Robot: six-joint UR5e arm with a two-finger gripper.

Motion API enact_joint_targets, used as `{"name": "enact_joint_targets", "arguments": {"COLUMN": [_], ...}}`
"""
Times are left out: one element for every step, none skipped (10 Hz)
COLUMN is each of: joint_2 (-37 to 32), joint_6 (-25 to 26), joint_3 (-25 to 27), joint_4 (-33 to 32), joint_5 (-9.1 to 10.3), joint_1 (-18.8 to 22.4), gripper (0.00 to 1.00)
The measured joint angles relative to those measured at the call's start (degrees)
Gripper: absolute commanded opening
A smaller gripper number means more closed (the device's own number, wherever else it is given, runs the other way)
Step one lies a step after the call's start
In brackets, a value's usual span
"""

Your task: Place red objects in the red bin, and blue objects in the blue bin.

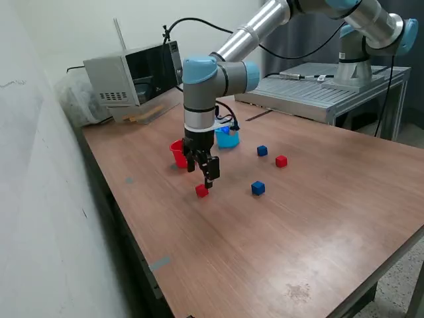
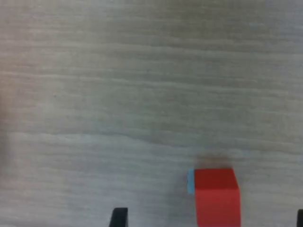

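Because our gripper [image 1: 208, 177] hangs just above a red cube [image 1: 202, 191] with its jaws spread and empty, we judge it is lining up a grasp for the red cube [image 1: 177, 153].

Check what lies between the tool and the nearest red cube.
Nothing: in the exterior view the tool hangs just above the red cube, with only bare tabletop around it. The wrist view shows the same cube on bare wood.

The arm [image 1: 265, 30], reaching in from the upper right of the frame, is silver tubing with light blue joint caps. A black cable trails along it. At centre hangs a black gripper [image 1: 207, 173] with dark jaws.
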Motion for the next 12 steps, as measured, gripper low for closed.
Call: {"name": "enact_joint_targets", "arguments": {"joint_2": [0.1,0.2,0.3,0.4,0.4,0.4,0.5,0.5,0.5,0.4,0.4,0.4], "joint_6": [0.0,0.0,0.0,0.0,0.0,0.0,0.0,0.0,0.0,0.0,0.0,0.1], "joint_3": [0.3,0.5,0.6,0.7,0.8,0.9,0.9,0.9,0.9,0.9,0.8,0.8], "joint_4": [0.0,0.0,0.0,0.0,0.0,0.0,0.0,0.0,0.0,0.0,0.0,0.0], "joint_5": [0.37,0.68,0.9,1.06,1.16,1.22,1.26,1.28,1.29,1.28,1.27,1.25], "joint_1": [-0.1,-0.1,-0.1,-0.1,-0.1,0.0,0.1,0.1,0.2,0.3,0.3,0.3], "gripper": [1.0,1.0,1.0,1.0,1.0,1.0,1.0,1.0,1.0,1.0,1.0,1.0]}}
